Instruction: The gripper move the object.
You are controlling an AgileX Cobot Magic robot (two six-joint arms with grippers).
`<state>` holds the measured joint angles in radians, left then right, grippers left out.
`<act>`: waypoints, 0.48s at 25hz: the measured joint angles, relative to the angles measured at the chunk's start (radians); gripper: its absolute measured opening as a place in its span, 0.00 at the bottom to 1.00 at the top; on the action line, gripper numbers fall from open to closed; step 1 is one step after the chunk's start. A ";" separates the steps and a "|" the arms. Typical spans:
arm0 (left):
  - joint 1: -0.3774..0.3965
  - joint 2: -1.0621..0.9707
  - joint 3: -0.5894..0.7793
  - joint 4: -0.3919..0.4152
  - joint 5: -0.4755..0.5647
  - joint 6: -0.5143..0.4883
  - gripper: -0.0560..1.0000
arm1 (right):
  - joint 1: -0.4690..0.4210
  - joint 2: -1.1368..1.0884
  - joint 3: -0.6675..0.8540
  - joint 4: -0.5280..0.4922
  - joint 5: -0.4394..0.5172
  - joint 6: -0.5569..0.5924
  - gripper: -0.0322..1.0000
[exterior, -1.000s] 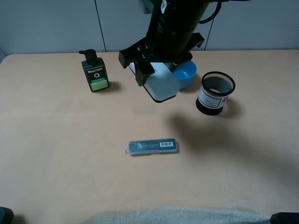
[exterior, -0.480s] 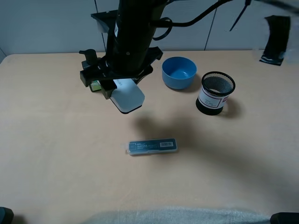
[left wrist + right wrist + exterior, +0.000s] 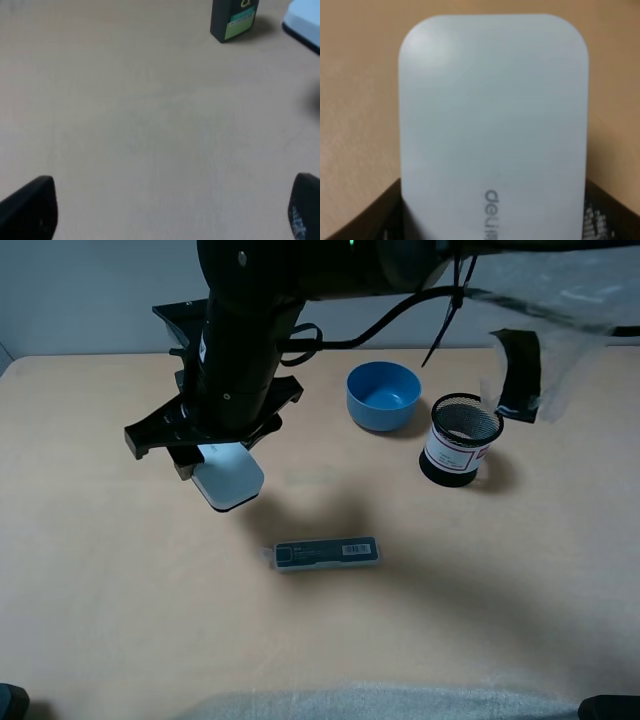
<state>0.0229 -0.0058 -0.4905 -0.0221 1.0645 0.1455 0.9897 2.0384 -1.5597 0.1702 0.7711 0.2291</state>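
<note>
The white rounded-rectangle case [image 3: 228,478] hangs above the table's left-middle, held at its back end by my right gripper [image 3: 205,455]. That gripper sits on a thick black arm reaching across from the right. In the right wrist view the case [image 3: 492,115] fills the frame, with "deli" printed on it and black fingers [image 3: 605,210] at its sides. Its corner also shows in the left wrist view [image 3: 305,22]. My left gripper [image 3: 165,215] is open and empty, well above bare table.
A slim dark grey barcode-labelled case [image 3: 327,553] lies in front of the held case. A blue bowl [image 3: 383,395] and a black mesh cup [image 3: 460,438] stand at the back right. A dark soap bottle [image 3: 234,20] shows in the left wrist view; the arm hides it in the high view.
My right arm has carried the white case leftward and toward the front, from beside the blue bowl to the left-middle. It now covers the soap bottle in the high view.
</note>
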 joint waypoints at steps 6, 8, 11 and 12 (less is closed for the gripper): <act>0.000 0.000 0.000 0.000 0.000 0.000 0.93 | 0.002 0.040 0.000 0.042 -0.067 0.000 0.48; 0.000 0.000 0.000 0.000 0.000 0.000 0.93 | 0.002 0.054 0.000 0.056 -0.086 0.000 0.48; 0.000 0.000 0.000 0.000 0.000 0.000 0.93 | 0.002 0.079 0.000 0.079 -0.107 0.000 0.48; 0.000 0.000 0.000 0.000 0.000 0.000 0.93 | 0.002 0.089 0.000 0.091 -0.112 0.000 0.48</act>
<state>0.0229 -0.0058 -0.4905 -0.0221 1.0645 0.1455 0.9916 2.1276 -1.5597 0.2612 0.6592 0.2291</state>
